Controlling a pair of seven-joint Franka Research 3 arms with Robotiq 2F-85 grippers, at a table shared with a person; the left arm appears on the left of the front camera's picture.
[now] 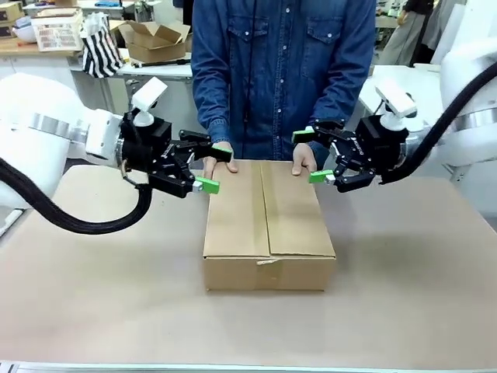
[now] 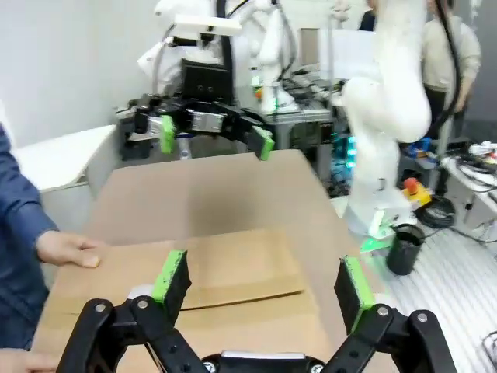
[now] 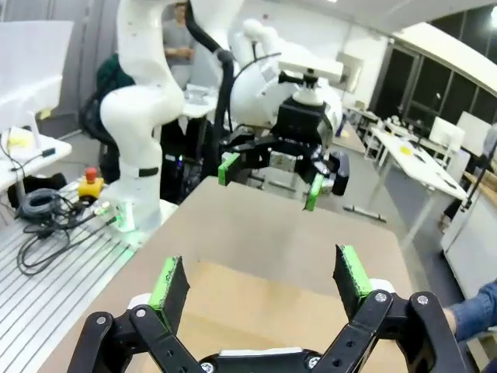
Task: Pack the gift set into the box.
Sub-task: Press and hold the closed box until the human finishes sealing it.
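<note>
The box (image 1: pixel 268 225) lies in the middle of the table with its top flaps folded shut. The gift set is out of view. A person in a denim shirt rests both hands (image 1: pixel 217 161) on the box's far edge. My left gripper (image 1: pixel 211 169) hovers open just off the box's far left corner, close to one hand. My right gripper (image 1: pixel 311 155) hovers open at the far right corner, beside the other hand (image 1: pixel 303 161). In the left wrist view my left gripper (image 2: pixel 264 284) is open above the box (image 2: pixel 233 272). In the right wrist view my right gripper (image 3: pixel 260 284) is open above the box (image 3: pixel 256 311).
The brown table top (image 1: pixel 404 272) has free room around the box. Far behind stand an open cardboard carton (image 1: pixel 155 39), a small white basket (image 1: pixel 58 31) and a striped bag (image 1: pixel 101 48) on another table.
</note>
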